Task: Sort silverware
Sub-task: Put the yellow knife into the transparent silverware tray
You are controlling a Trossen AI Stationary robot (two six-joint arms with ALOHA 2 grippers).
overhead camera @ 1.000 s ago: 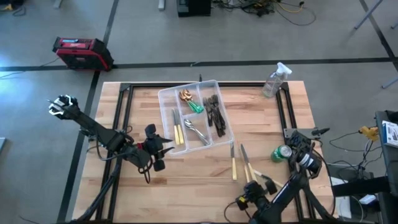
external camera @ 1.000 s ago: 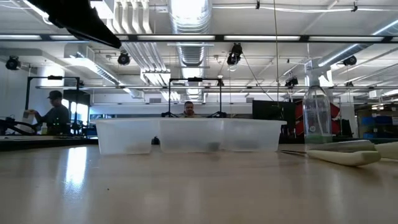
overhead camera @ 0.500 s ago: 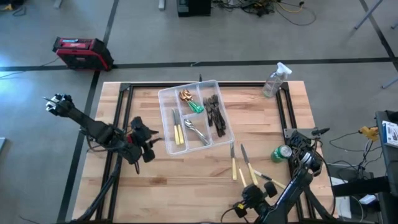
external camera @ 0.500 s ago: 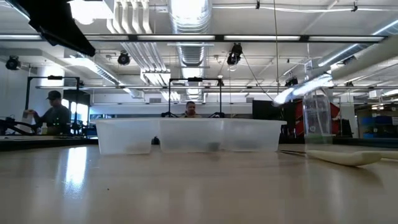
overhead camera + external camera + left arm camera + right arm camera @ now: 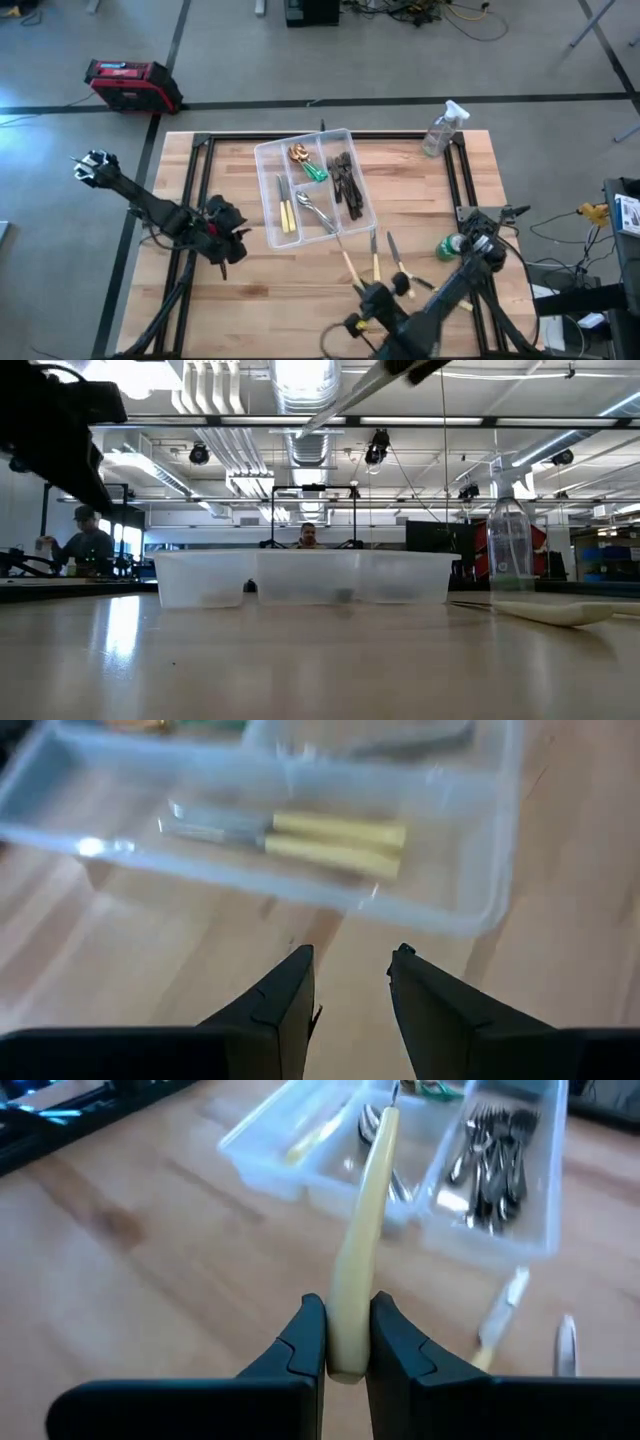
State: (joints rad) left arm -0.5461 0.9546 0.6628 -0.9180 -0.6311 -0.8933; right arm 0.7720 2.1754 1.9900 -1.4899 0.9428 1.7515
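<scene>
Right pincer [image 5: 347, 1342] is clamped shut on the end of a cream-yellow-handled knife [image 5: 362, 1250], blade pointing away from the pincer toward the clear divided tray [image 5: 527, 1240] just ahead of it; in the high view this pincer [image 5: 362, 290] sits over the near-middle of the table [image 5: 250, 290], with the held knife angled up toward the tray's near corner. Just beside the right pincer, on its outer side, two more cream-handled knives [image 5: 376, 258] lie flat on the table, blades pointing toward the tray, apart from each other. Left pincer [image 5: 350, 978] is partly open and holds nothing, hovering above bare table just short of the tray's side wall; in the high view it [image 5: 232, 240] is close to the tray's left side. Directly ahead of the left pincer, inside the nearest tray compartment, two cream-handled knives [image 5: 300, 838] lie side by side. Farther from it, the other compartments hold silver spoons [image 5: 318, 211], dark forks [image 5: 345, 180], and gold spoons [image 5: 298, 154] with green handles [image 5: 316, 171]. Green can [image 5: 451, 246] stands near the right arm's base, well to the outer side of the right pincer. Clear spray bottle [image 5: 442, 128] stands at the far right corner of the table, well apart from both pincers. Low view shows the tray front wall and people in the room behind.
</scene>
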